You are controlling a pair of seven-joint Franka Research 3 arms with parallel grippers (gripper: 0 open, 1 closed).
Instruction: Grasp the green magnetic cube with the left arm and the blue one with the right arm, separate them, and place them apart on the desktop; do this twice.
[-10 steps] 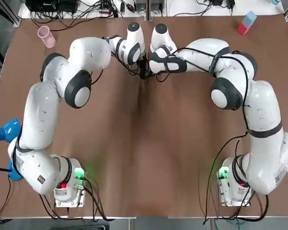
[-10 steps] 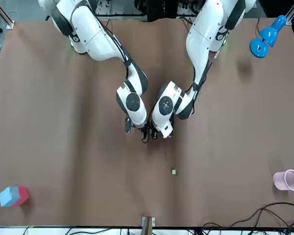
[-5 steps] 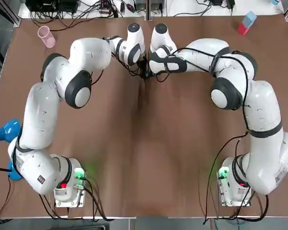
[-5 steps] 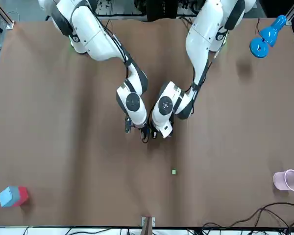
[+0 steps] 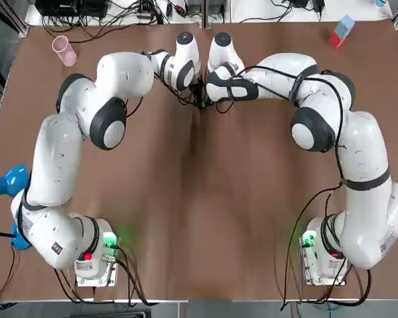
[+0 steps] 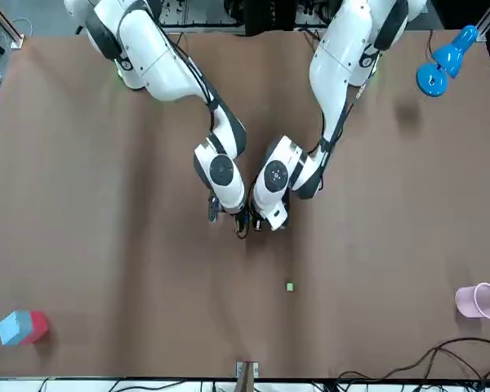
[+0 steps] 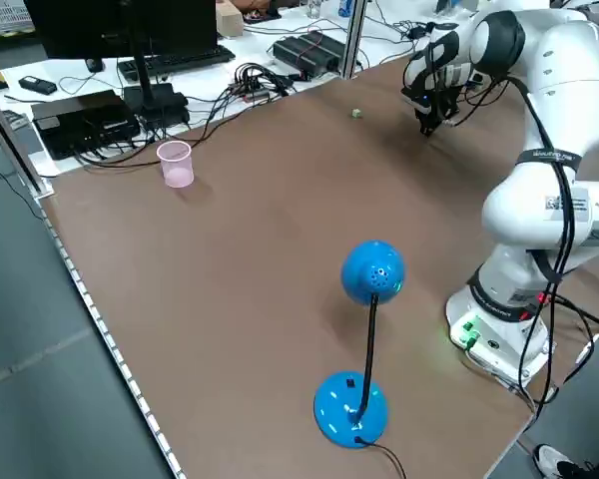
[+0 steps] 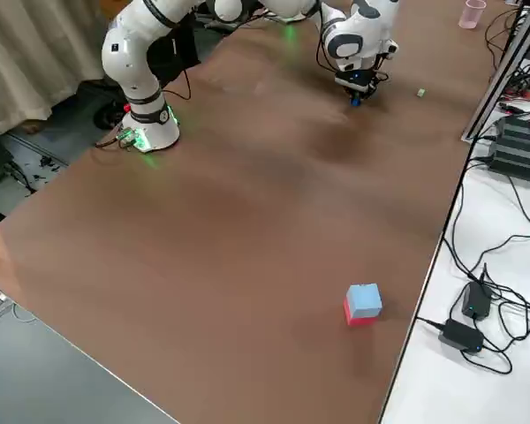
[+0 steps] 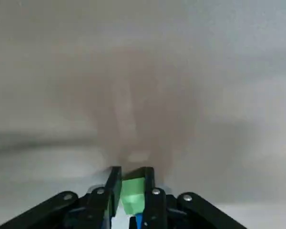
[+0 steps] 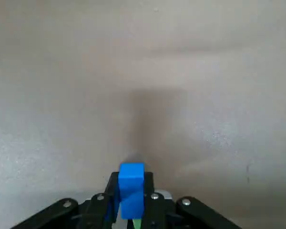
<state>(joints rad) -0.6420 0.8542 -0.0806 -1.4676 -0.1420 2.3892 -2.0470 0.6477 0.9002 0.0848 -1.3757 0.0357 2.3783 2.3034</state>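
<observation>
Found the green cube [image 9: 133, 195] pinched tight between the fingers of the left gripper [image 9: 132, 177]; found the blue cube [image 10: 131, 191] clamped the same way in the right gripper [image 10: 131, 179]; looked stuck face to face, a sliver of each colour peeking beneath the other; hung low over the table [image 5: 199, 199], well to the robot's right of the pink cup [image 5: 63, 50] and a little nearer the bases; could not tell whether touching the top; judged both light, stiff and smooth-sided, so apt to twist when the magnets resist; reckoned flat opposite faces, clear of the joint, the place to grip; spotted a small green piece [image 6: 289, 287] about level with the cup; spotted a blue-and-red block [image 5: 340, 32] far off to the cup's right.
</observation>
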